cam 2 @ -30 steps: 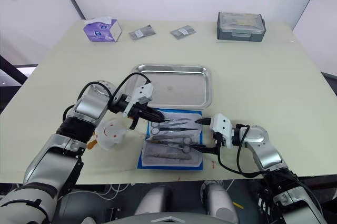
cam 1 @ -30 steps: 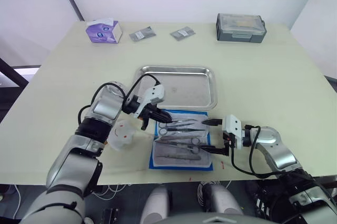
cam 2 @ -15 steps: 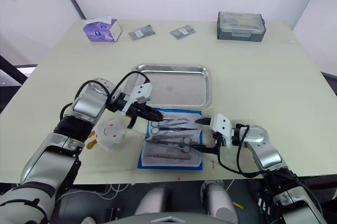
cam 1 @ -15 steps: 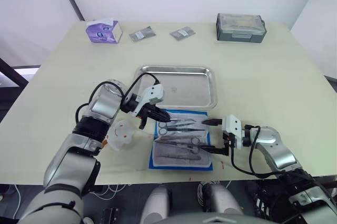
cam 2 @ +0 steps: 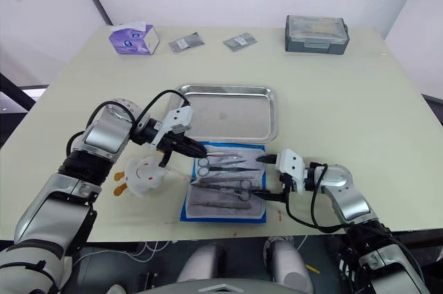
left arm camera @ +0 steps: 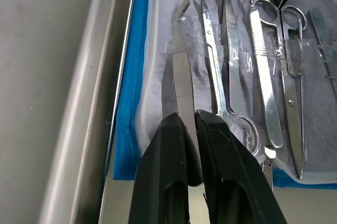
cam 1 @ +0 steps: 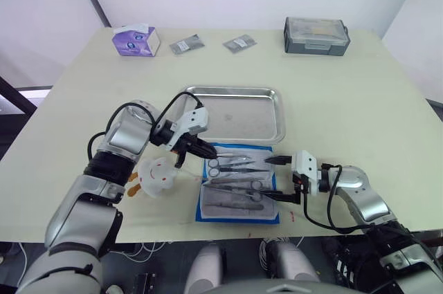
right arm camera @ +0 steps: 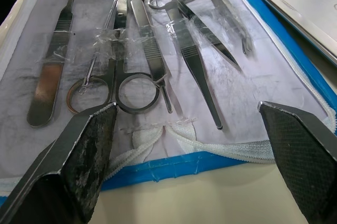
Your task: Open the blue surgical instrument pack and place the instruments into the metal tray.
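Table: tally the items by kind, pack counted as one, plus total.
Tissue box: 1
Foil packets: 2
Grey lidded box: 1
Metal tray: 1
Blue instrument pack: 1
White round figure: 1
Total: 7

From the head, our 2 eye views look forward and down over the whole table (cam 1: 360, 100). Our 2 wrist views sit close above the open blue surgical instrument pack (right arm camera: 295, 103), sharing its instruments (left arm camera: 231, 71).
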